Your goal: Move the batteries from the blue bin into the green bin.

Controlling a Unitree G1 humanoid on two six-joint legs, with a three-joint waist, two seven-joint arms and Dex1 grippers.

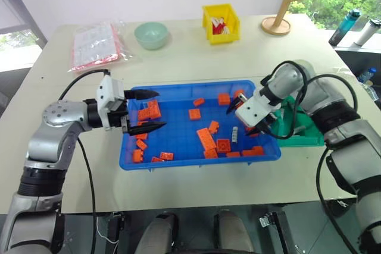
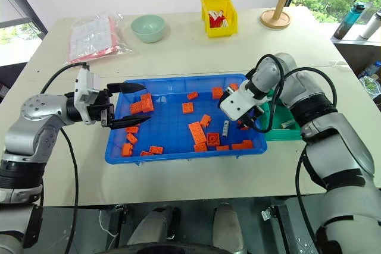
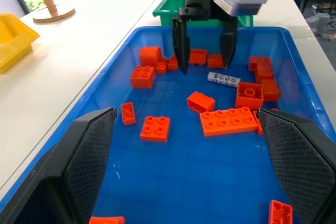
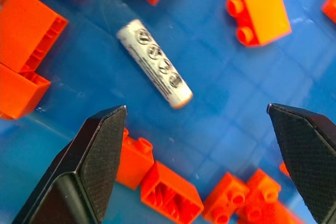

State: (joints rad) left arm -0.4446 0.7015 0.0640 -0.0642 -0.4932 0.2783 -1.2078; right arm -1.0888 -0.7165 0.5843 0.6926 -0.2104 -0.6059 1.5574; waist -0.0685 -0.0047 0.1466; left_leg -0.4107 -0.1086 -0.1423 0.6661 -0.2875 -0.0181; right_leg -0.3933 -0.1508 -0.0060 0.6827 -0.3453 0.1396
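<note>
Printed markings on the lone battery (image 4: pixel 154 63) show clearly from the right wrist, where the right gripper (image 3: pixel 205 43) hangs spread above it, bricks (image 1: pixel 206 138) crowding the blue bin (image 1: pixel 178 162), left gripper (image 1: pixel 146 111) also agape, green bin (image 1: pixel 300 135) not empty.

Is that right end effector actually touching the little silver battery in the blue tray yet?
Apart. In the right wrist view, the battery lies on the blue tray's floor, clear of the open right end effector.

beige table (image 1: pixel 196 57): blue bin (image 1: pixel 178 162), green bin (image 1: pixel 306 136), bowl (image 1: pixel 151 34).
</note>
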